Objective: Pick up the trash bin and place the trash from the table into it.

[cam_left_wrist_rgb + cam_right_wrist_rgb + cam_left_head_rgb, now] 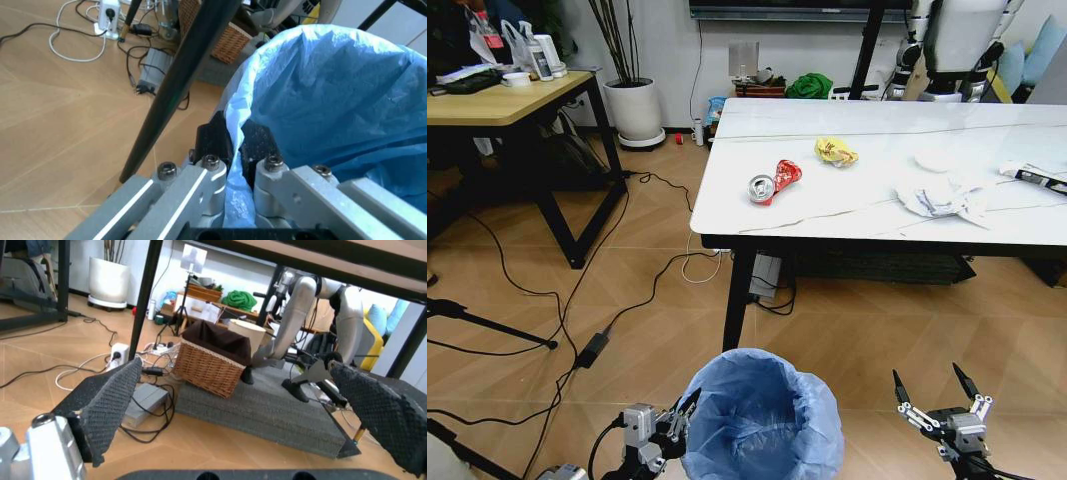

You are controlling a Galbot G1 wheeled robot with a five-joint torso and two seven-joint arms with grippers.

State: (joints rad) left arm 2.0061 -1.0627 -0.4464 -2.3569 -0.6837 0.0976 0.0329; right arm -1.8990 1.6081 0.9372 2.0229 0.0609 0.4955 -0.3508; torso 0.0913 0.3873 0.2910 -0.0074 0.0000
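The trash bin point(762, 415), a pale tub lined with a puffy light-blue bag point(333, 100), stands on the wooden floor at the six o'clock edge of the head view, just short of the marble-topped bench point(877, 215). The left pincer point(677, 412) sits at the bin's nine o'clock, and the left wrist view shows its two black fingers point(213, 142) pressed together on the rim, a fold of the liner pinched between them. The right pincer point(937, 395) hovers at the bin's three o'clock, well apart from it, its fingers spread wide and holding nothing.

The litter lies on the bench top: a crushed red-silver can point(772, 183) near the front corner, a yellow wrapper point(836, 151) at its one o'clock, crumpled white paper point(942, 200) further toward three o'clock, and a long thin wrapper point(1032, 177) at the right edge of the view.

The step in hand appears to be lifting the bin. Whether the fingers hold the hard rim or only the bag cannot be told for certain; a grip on plastic alone would likely pull the liner free. A slow, straight lift that keeps the mouth level would suit it, since the one-sided hold may let the bin tilt. The black bench leg point(177, 85) stands near the bin and needs clearing.
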